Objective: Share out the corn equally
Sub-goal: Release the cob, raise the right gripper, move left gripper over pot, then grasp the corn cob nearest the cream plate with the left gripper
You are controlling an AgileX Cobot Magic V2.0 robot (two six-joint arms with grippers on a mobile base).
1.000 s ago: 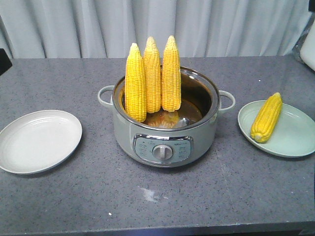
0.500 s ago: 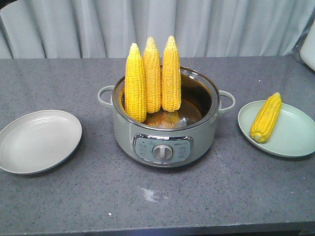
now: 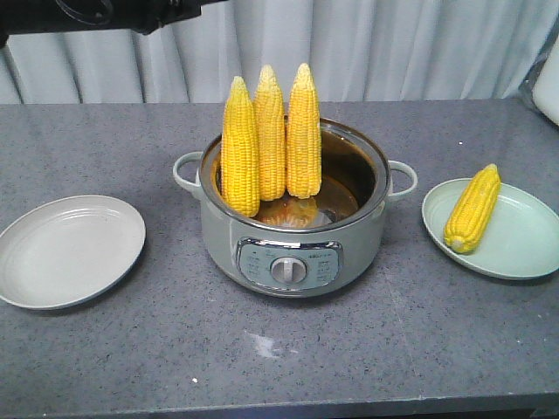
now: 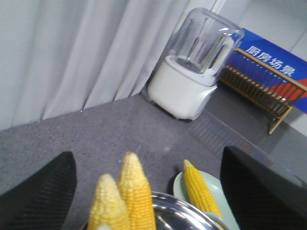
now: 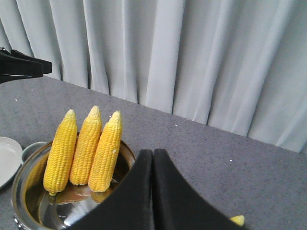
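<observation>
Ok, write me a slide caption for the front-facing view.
Three corn cobs stand upright in the cooker pot; a fourth cob lies on the green plate, the second plate sits empty.

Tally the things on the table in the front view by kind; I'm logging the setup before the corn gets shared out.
Corn cobs: 4
Plates: 2
Cooker pot: 1
Total: 7

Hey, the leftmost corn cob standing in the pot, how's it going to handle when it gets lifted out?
The cob looks stiff, so it should probably lift in one piece. The pot looks wet and brownish inside, so the kernels may be slippery. It stands against two other cobs, so pulling it might tip them.
</observation>
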